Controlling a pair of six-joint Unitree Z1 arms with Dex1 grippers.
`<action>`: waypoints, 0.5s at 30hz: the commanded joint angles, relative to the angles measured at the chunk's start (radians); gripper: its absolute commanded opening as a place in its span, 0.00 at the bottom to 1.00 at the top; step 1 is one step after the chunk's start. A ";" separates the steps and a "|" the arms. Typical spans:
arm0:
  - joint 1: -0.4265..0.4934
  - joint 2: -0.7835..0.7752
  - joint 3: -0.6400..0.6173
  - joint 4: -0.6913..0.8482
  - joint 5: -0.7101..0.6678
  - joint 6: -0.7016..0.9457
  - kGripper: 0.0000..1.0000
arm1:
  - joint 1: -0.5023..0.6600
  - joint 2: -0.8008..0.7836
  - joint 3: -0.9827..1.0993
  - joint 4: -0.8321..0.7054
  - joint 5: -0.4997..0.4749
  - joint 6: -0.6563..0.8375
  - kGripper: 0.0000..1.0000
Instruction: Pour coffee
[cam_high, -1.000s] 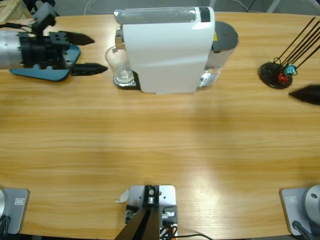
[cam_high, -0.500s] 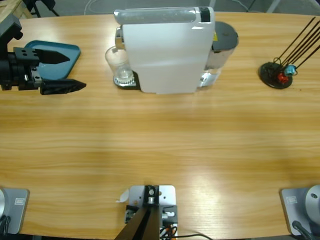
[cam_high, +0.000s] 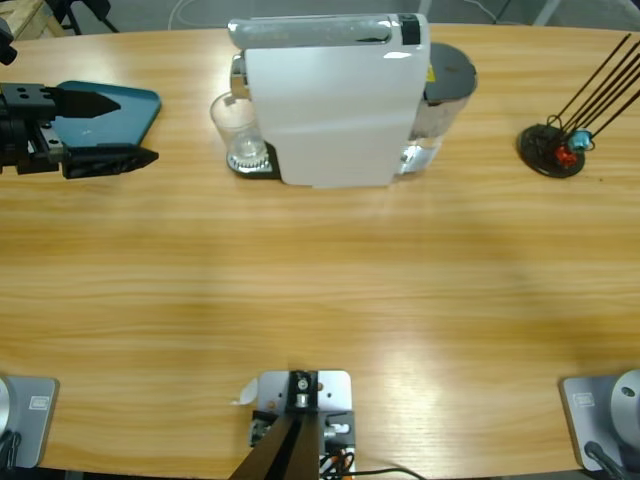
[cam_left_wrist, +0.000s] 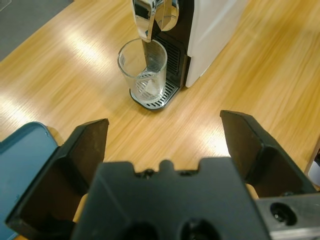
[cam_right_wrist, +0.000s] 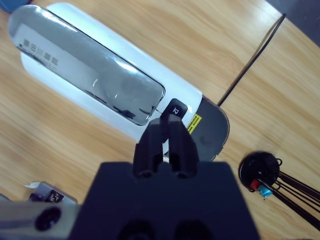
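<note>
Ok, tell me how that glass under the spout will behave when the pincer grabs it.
The glass looks thin-walled and clear, so probably fragile and slippery between hard jaws. It is taller than wide on a slotted drip tray, so a sideways nudge might tip it. It looks nearly empty, hence likely light.

Long wooden table (cam_high: 320, 290) (glossy under overhead light), grey floor (cam_high: 500, 10) beyond it.

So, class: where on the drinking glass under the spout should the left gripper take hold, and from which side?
Probably the glass by its upright side wall, coming from the open table side, since the coffee machine backs it and the spout hangs over its rim. The left gripper is open.
</note>
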 joint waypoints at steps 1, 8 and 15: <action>-0.008 -0.027 0.031 0.017 0.011 -0.009 0.97 | -0.006 0.082 -0.012 0.039 0.012 0.013 0.00; -0.008 -0.030 0.039 0.013 0.011 -0.009 0.97 | -0.006 0.117 -0.049 0.038 -0.017 0.003 0.00; -0.008 -0.015 0.043 0.002 0.007 -0.011 0.97 | -0.010 0.126 -0.050 0.047 -0.064 -0.011 0.00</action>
